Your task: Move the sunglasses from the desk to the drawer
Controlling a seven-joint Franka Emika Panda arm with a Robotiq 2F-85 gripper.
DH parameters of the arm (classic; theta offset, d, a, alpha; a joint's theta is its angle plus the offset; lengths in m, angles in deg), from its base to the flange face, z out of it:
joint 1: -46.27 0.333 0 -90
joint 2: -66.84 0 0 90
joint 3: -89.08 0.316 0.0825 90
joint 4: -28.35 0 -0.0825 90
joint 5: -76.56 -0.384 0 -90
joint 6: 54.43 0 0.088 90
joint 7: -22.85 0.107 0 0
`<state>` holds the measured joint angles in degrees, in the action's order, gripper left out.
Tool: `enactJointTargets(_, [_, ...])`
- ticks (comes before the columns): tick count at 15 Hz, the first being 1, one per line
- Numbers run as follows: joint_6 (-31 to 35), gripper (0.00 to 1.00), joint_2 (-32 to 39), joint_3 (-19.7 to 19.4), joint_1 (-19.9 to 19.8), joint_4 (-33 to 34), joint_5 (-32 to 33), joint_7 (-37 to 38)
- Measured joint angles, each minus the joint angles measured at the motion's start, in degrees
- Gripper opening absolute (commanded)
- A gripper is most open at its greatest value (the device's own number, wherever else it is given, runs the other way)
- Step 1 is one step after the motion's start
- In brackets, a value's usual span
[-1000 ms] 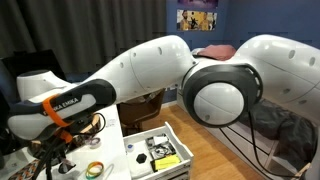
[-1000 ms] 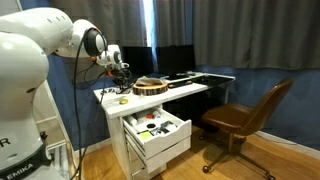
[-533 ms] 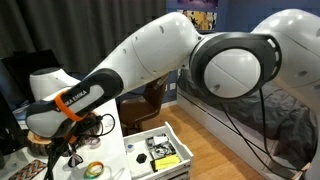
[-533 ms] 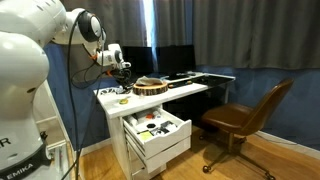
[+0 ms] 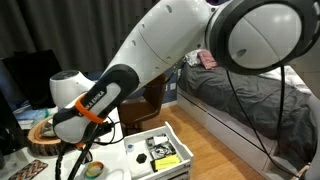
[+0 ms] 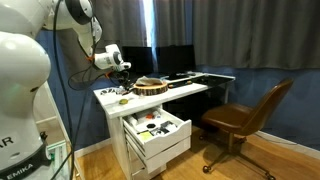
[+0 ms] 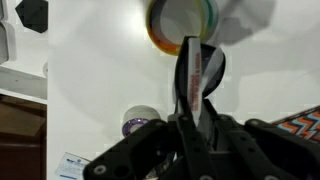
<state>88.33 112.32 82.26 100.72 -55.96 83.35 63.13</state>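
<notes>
Your end effector [image 7: 191,48] is narrow, its fingers nearly together. A dark shape at their tips looks like the sunglasses [image 7: 213,68], though I cannot tell whether they are clamped. It hangs over the white surface [image 7: 90,70], and the drawer [image 6: 168,143] stands open.

The arm [image 5: 150,60] is built from big rounded white shells with dark grey joints. One link carries an orange ring [image 5: 92,112] and white letters. A thin black cable [image 6: 70,120] hangs beside it, and the gripper [image 7: 194,116] is black.
</notes>
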Motion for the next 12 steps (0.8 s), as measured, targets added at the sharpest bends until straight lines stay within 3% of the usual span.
enactJointTargets(7, [8.18, 0.04, -11.10, -4.14, 3.83, -19.12, 4.11, 12.60])
enactJointTargets(8, [8.95, 0.16, -12.87, -4.69, 4.30, -21.93, 5.33, 14.76])
enactJointTargets(12, [9.07, 0.16, -13.41, -3.98, 3.56, -22.71, 5.86, 15.23])
